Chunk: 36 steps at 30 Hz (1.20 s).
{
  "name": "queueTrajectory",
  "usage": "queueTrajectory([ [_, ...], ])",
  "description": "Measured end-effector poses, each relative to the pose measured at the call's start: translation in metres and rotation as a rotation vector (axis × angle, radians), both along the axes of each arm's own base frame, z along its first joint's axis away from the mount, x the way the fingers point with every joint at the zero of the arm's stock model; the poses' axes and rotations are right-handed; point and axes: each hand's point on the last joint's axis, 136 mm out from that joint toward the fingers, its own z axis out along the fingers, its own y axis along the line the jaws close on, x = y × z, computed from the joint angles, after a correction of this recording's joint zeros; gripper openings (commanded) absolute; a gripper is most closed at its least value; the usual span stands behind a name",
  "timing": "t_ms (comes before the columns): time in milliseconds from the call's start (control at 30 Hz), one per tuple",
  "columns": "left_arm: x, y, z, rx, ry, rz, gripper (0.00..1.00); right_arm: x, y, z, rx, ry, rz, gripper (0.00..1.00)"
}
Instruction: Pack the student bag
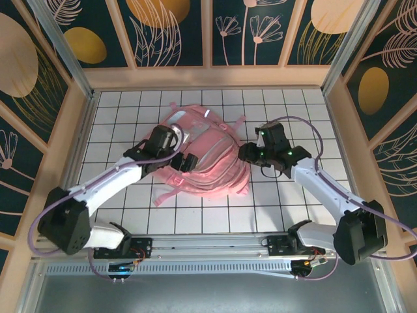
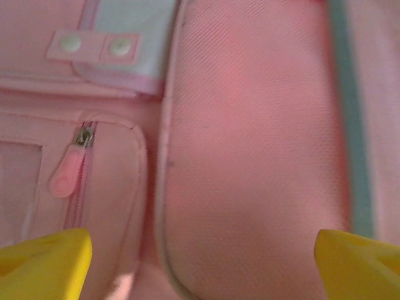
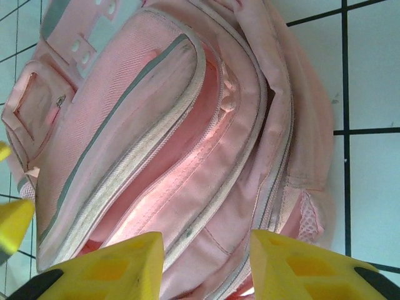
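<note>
Student bag (image 1: 208,147) lies on your counter (image 1: 293,202), compartment unzipped, nothing visibly packed. Left claw (image 2: 201,250) hangs released; can't tell whether right claw (image 3: 206,256) grips.

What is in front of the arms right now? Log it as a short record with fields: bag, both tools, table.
bag: student bag, pink, lying mid-table between the arms
open section: gapes unzipped, pink lining showing
zip pull: pink, on a front pocket
left tool: open wide, close over the bag's front, holding nothing
right tool: jaws apart, at the bag's right edge, facing the open section
table: white, gridded
</note>
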Motion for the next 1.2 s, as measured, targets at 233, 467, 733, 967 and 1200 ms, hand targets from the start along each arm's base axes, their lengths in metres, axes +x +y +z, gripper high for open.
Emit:
queueTrajectory([
  [233,0.007,-0.014,-0.038,0.036,0.124,-0.048,0.80,-0.012,0.004,0.003,0.045,-0.021,0.042,0.44],
  [467,-0.006,-0.045,-0.047,-0.002,0.164,-0.085,0.74,-0.008,0.019,-0.015,0.088,0.030,0.090,0.43],
  [733,-0.047,-0.080,-0.041,-0.229,0.227,-0.070,0.72,0.010,0.026,-0.055,0.037,0.108,0.087,0.32],
  [967,-0.082,-0.073,-0.020,-0.402,0.287,-0.009,0.71,0.037,0.042,-0.074,0.029,0.092,0.121,0.28],
  [1200,-0.106,-0.056,-0.011,-0.461,0.314,0.038,0.71,0.065,0.069,-0.070,0.098,0.042,0.177,0.31],
])
